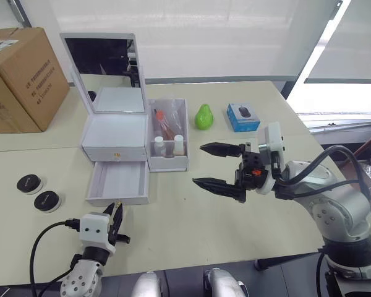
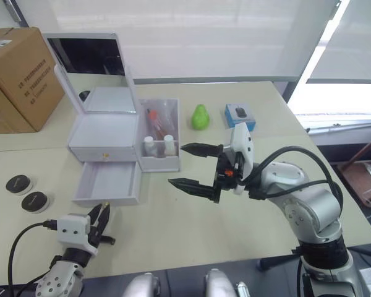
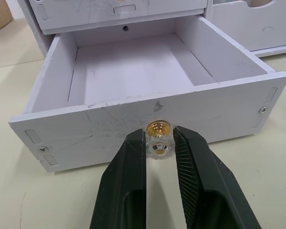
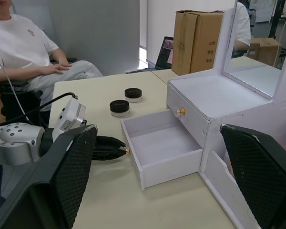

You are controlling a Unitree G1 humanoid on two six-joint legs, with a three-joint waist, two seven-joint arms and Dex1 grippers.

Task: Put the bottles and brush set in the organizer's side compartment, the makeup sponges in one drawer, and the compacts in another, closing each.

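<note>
Nearest the lens in the left wrist view, the left gripper (image 3: 159, 143) has its ribbed black fingers pinched on the drawer knob (image 3: 159, 141), a little clear faceted thing on a brass base. That lower drawer (image 1: 118, 182) sits pulled out and empty at center left of the left eye view, matte white with scuffs on its front.

Looks like we're at the compact step: both compacts (image 1: 29, 184) (image 1: 47, 201), round black discs with pale rims, wait on the table (image 1: 235, 235) at far left. Bottles (image 1: 159, 145) already stand in the white side compartment (image 1: 168, 135).

The right gripper (image 1: 220, 165) hangs center right, jaws spread wide, holding nothing.

Next move, I'd guess: let go of the knob, then grab a compact. Smooth and flat, could be slippery.
</note>
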